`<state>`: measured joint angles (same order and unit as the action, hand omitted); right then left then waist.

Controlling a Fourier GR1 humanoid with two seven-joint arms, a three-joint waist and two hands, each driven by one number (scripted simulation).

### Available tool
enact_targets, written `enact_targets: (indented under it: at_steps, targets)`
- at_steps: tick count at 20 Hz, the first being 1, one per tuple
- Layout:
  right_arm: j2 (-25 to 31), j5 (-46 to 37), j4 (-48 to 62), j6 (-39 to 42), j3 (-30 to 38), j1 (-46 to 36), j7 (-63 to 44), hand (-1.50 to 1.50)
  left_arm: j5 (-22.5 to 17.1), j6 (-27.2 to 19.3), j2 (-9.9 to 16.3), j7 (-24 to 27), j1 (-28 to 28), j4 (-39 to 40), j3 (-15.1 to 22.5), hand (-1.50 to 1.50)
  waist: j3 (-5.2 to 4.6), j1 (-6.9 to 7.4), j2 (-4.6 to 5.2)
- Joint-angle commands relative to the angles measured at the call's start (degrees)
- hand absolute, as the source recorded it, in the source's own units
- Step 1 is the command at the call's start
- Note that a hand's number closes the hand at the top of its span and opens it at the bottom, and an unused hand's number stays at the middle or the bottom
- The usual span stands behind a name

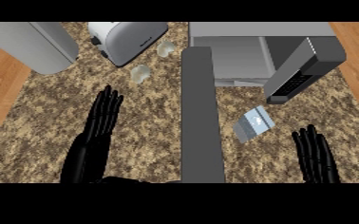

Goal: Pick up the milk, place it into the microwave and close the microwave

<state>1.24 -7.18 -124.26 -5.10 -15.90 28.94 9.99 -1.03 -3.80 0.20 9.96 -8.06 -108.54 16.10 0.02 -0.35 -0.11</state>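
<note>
The milk [254, 124] is a small grey-blue carton on the speckled counter [154, 123], in front of the microwave [231, 57] at the back right. The microwave's cavity stands open, and its grey door [202, 118] swings out toward me as a long slab down the middle of the view. Its dark control panel [300, 73] juts out at the right. My right hand [316, 154] is open with straight fingers, low and to the right of the milk and apart from it. On the far side of the door, my left hand [101, 118] is open, fingers pointing away from me.
A silver toaster [129, 40] stands at the back, left of the microwave. A large grey cylinder [38, 45] fills the back left corner. Two pale glassy objects [167, 48] [140, 72] lie near the toaster. The counter ends at wooden strips left [10, 80] and right [347, 42].
</note>
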Motion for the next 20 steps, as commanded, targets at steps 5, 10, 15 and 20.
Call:
enact_targets:
  at_steps: [5,10,15,20]
  targets:
    - [-1.11,-1.56,12.01,-2.26,0.37,0.74,11.27,-1.50,1.93,-5.33,-0.20,5.75,-4.98,1.46,7.59,-1.50,-0.02,0.27,0.04]
    - [-1.21,0.12,22.76,-9.47,-0.01,-6.53,15.21,-1.50,2.82,-6.28,0.32,10.90,-7.42,4.14,8.49,-1.50,-0.01,0.50,0.11]
    - [0.18,5.11,27.45,-2.99,8.81,-9.22,17.26,-1.50,0.06,-5.43,0.31,5.56,-4.33,2.99,8.15,-1.50,-0.02,0.31,0.10]
    - [-1.20,3.52,39.48,-7.91,6.93,-14.24,22.89,-1.50,0.16,-5.85,1.03,8.66,-7.98,2.40,9.71,-1.50,0.00,0.51,0.12]
